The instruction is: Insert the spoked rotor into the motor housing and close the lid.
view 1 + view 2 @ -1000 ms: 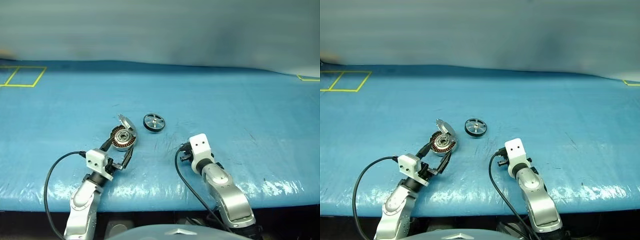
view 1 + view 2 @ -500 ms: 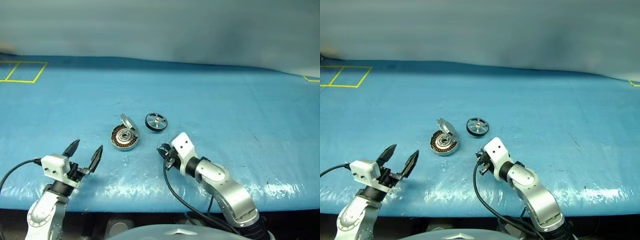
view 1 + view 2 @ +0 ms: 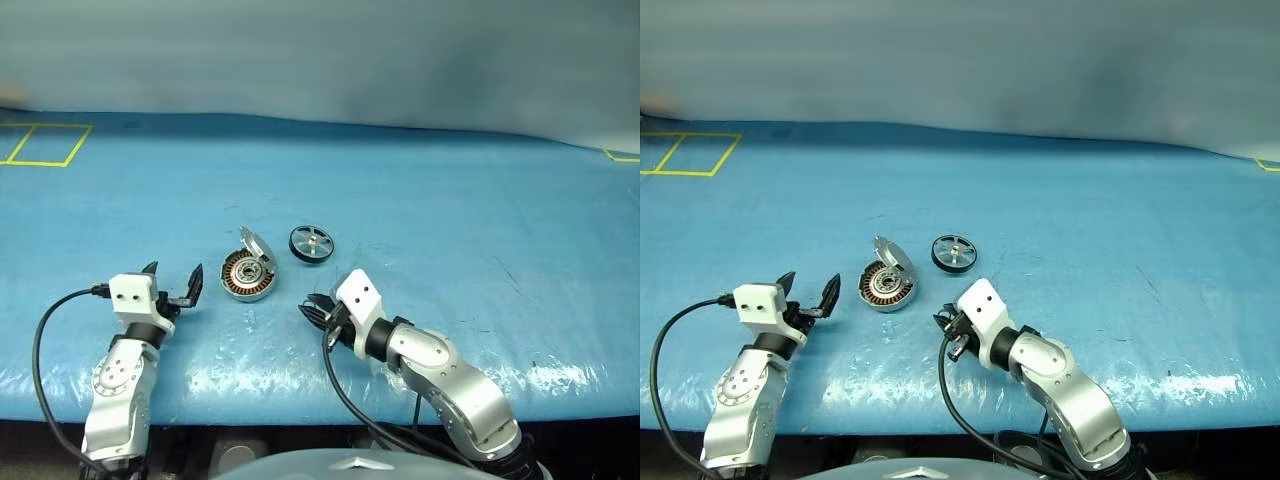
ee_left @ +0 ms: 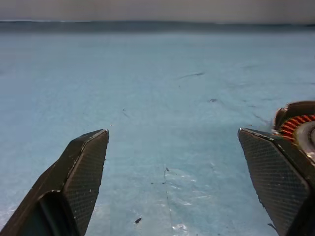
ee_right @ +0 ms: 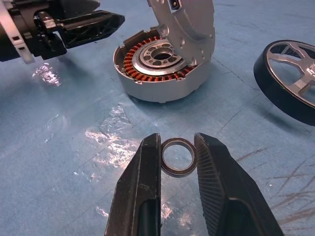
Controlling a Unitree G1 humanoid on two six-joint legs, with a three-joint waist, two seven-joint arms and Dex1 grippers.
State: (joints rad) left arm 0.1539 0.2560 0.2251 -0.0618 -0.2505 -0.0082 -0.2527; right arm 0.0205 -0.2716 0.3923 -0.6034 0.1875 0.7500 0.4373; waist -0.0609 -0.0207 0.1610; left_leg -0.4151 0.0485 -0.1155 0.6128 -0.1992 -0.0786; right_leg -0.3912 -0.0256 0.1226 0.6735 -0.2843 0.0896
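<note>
So on the blue table point(image 3: 450, 200), going from the left: the left gripper point(image 3: 175, 282) sits low over the surface with its two black fingers point(image 4: 83, 172) spread wide apart and nothing between them, pointing forward, just left of the housing point(image 3: 247, 276) but not touching it. The housing rests on the table with its copper windings and dark centre facing up, so it's plainly uncovered. The lid point(image 3: 256, 247) is propped at a tilt on the housing's far rim, leaning over it rather than lying flat; the right wrist view shows its inner face turned toward the windings point(image 5: 184, 24). Just right of that, a bit further back and apart from the housing, the rotor point(image 3: 311, 243) lies flat on the table, dark rim with the silver spokes up, not inside the housing. Nearer the robot, the right gripper point(image 3: 312, 309) points forward and to the left, toward the housing. Its fingers are pinched on a small metal ring point(image 5: 177, 157), which looks like a bearing, held on edge between the pads just above the table, close to the housing's near side.
</note>
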